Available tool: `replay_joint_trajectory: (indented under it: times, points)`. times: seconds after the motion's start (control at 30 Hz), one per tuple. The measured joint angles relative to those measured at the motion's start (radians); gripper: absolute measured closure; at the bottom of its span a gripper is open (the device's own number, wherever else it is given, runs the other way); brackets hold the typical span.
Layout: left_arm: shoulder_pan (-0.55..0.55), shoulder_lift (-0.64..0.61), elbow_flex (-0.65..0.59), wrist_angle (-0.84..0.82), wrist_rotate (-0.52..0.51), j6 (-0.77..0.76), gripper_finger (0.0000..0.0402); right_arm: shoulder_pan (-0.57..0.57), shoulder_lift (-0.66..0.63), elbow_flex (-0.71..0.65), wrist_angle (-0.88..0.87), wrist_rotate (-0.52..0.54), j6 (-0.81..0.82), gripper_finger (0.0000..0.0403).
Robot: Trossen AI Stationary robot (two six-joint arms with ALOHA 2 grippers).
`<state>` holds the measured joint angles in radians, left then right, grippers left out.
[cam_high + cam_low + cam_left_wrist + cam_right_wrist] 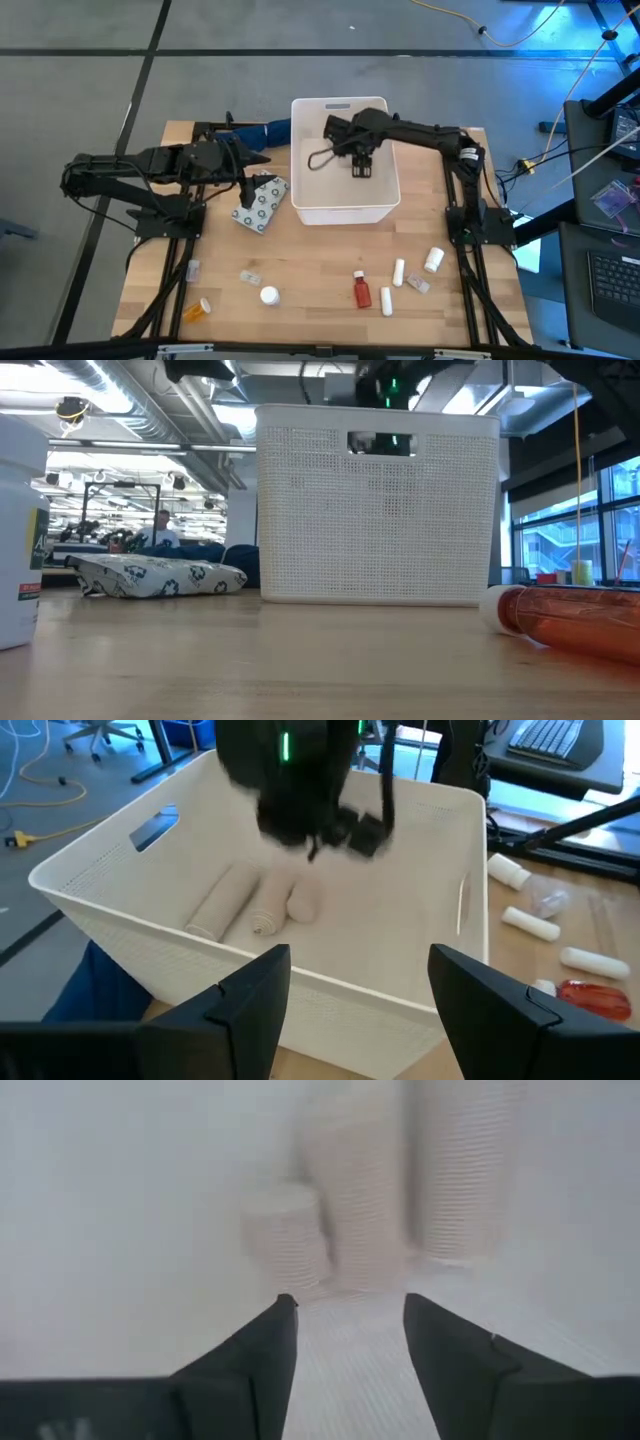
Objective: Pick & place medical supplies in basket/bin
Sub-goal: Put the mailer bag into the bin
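White plastic walls of the bin (300, 205) ring the right gripper (345, 1355), which hangs inside over three beige rolls (255, 900) lying on the floor; its jaws stand apart, empty, likely just after a drop. Left gripper (355, 995) waits beside the bin, jaws wide. Bottles (361, 291) and tubes (398, 271) lie on the surface in front.

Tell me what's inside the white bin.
Three beige rolls lie on the floor of the white bin. The right gripper hangs over them, fingers apart, hiding part of the floor.
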<state>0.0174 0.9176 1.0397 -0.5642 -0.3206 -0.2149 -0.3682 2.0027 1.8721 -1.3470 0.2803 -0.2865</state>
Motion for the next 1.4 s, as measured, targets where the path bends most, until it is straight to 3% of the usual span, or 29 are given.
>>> replay_joint_trajectory:
  times: [0.27,0.37,0.57,0.7,0.87,1.13,1.4]
  points:
    - [-0.001,-0.002,0.000,-0.006,-0.001,-0.021,0.0171,0.089,-0.115,0.318,-0.032,-0.157,0.262,0.0216]
    - [-0.001,-0.002,0.000,-0.012,0.000,-0.052,0.0171,0.154,-0.165,0.352,-0.036,-0.214,0.291,0.0216]
    - [-0.022,-0.002,0.000,-0.022,0.000,-0.083,0.0171,0.339,-0.269,0.306,-0.064,-0.227,0.382,0.0221]
    - [-0.039,0.000,0.000,-0.065,-0.062,-0.166,0.0171,0.450,-0.389,0.162,-0.035,-0.225,0.477,0.0229]
    - [-0.038,0.030,0.000,-0.228,-0.187,-0.366,0.0171,0.544,-0.610,-0.165,0.135,-0.140,0.650,0.0239]
    - [0.042,0.137,0.000,-0.489,-0.175,-0.611,0.0171,0.685,-0.882,-0.558,0.489,0.109,0.882,0.0242]
    - [0.151,0.313,0.000,-0.535,-0.060,-0.612,0.0216,0.713,-0.910,-0.759,0.765,0.138,0.886,0.0242]
